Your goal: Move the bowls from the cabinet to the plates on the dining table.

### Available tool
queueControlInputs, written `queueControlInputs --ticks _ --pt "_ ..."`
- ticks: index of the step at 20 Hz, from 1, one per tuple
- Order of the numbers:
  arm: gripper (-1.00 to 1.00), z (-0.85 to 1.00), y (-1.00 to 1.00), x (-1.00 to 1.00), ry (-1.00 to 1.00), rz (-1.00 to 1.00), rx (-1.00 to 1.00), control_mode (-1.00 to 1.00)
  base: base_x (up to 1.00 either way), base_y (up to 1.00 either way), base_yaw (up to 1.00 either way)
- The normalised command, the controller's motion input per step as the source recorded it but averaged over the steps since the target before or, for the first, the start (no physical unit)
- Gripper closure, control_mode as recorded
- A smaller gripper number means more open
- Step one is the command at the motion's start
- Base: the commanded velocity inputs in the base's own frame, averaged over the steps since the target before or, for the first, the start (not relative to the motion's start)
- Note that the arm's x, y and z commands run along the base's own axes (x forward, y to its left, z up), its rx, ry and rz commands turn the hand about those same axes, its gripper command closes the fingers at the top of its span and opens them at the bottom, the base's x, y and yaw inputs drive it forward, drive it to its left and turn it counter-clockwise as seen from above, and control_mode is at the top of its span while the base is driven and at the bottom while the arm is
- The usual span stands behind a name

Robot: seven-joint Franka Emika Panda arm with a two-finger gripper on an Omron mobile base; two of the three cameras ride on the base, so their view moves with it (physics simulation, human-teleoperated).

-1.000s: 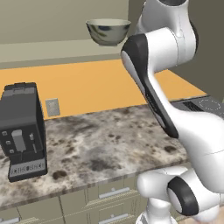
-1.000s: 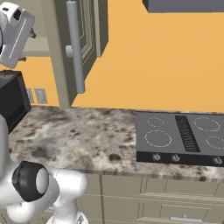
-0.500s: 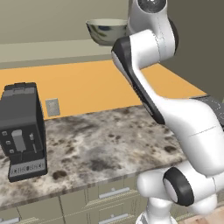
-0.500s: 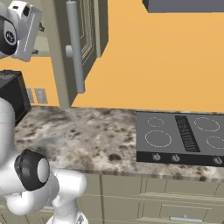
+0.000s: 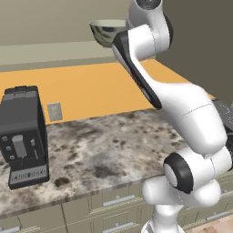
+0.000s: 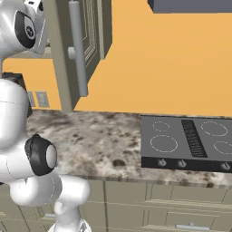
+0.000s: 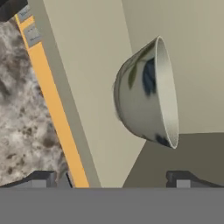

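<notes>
The claw (image 7: 111,177) is seen spread wide in the hand view, its two dark fingertips (image 7: 39,178) set far apart at the bottom of the picture, with nothing held between them and nothing touched. Ahead of it, on the cabinet shelf (image 7: 192,157), stands the pale green-patterned bowl (image 7: 146,103), apart from the tips; because the hand is rolled, the bowl is shown on its side with its rim turned to the right. In the left base view the same bowl (image 5: 105,32) is seen high up on the shelf, its right part hidden behind the white arm (image 5: 177,104). The claw itself is covered there by the arm's upper links. In the right base view an open cabinet door (image 6: 74,47) with a long silver bar handle (image 6: 78,45) is shown edge-on. The arm is raised steeply from its base, bent at the elbow, with the wrist lifted to shelf height above the speckled worktop (image 5: 100,154). A black appliance (image 5: 23,134) stands on the worktop at left, and a cooktop (image 6: 188,142) is set into it at right.
</notes>
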Motion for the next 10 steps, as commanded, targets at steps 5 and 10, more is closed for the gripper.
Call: queueControlInputs --ticks 5,10 --pt "-1.0 0.0 0.0 0.76 0.04 0.0 0.1 -1.0 0.0 0.0 0.0" --pt "-1.0 0.01 0.0 0.86 0.04 0.0 0.08 -1.0 0.0 0.0 0.0"
